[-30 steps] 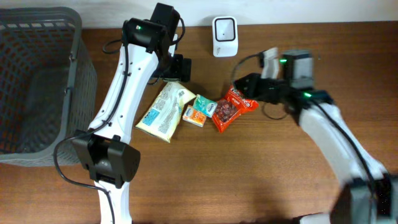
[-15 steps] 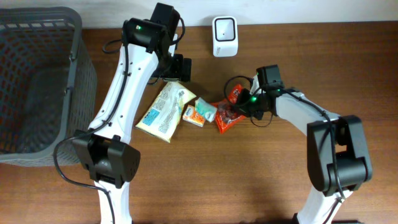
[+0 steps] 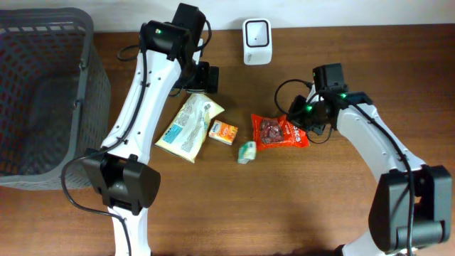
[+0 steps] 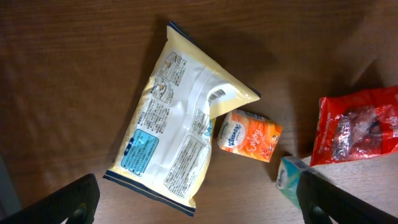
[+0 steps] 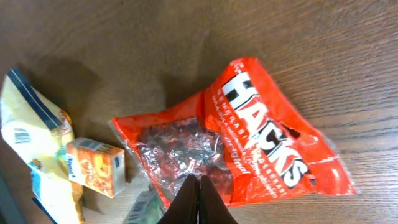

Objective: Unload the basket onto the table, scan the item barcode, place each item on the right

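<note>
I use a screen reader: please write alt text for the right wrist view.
The right gripper, shut, pinches a red Hacks bag over a brown wooden table. An orange tissue pack and a yellow snack bag lie to the left.

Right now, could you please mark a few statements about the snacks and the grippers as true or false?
1. The right gripper is shut on the red bag. True.
2. The left gripper grips the yellow bag. False: it is open, holding nothing.
3. The scanner stands near the table's far edge. True.
4. The orange box lies in the basket. False: it lies on the table beside the yellow bag.
</note>
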You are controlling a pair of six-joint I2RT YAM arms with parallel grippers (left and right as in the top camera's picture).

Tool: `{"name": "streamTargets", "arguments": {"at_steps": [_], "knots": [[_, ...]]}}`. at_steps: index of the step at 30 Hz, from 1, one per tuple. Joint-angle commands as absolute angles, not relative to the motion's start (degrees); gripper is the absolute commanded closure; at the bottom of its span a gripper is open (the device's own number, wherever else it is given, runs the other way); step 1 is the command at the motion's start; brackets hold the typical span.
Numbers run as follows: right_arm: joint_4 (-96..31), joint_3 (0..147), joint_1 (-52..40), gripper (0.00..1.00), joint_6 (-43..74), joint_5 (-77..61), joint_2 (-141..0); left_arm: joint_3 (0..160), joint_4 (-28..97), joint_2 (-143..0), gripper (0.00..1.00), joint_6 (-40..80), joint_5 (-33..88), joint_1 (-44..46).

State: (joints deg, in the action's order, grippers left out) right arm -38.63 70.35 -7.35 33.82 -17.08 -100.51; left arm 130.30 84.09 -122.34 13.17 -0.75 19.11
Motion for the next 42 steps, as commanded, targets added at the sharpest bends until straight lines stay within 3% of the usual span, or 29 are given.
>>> {"name": "streamTargets", "arguments": {"at_steps": [1,7,15,20,28,35,42], "knots": [[-38.3,70.7,-10.3,0.96,34.0,-15.1,-105.2,131.1,83.9,-122.9,0.01,13.2,-1.3,19.1],[-42.1,70.7,-10.2,0.96,38.5,-2.6,-108.0,131.1,84.2,-122.9,0.01,13.2,-1.3,19.1],[-58.3,80.1,-7.7,0.96,37.6,-1.4,-105.3,131.1,84.2,-122.9,0.01,13.2,-1.3,19.1],[-56.9,80.1,-10.0,0.96,33.0,-7.7,-106.0,131.1,84.1,-122.9,0.01,13.2,-1.3,19.1],[-50.1,80.0,-17.1,0.96,35.0,-6.3,-112.2,131.1,84.2,-122.9,0.01,13.2,-1.3,19.1],[-46.5,80.1,-17.6,0.96,32.8,-5.7,-117.4,131.1,84.2,-122.9,0.01,13.2,-1.3,19.1],[-65.3,93.7,-14.3,0.96,28.7,0.6,-111.2,131.1,84.4,-122.9,0.01,13.2,-1.3,19.1]]}}
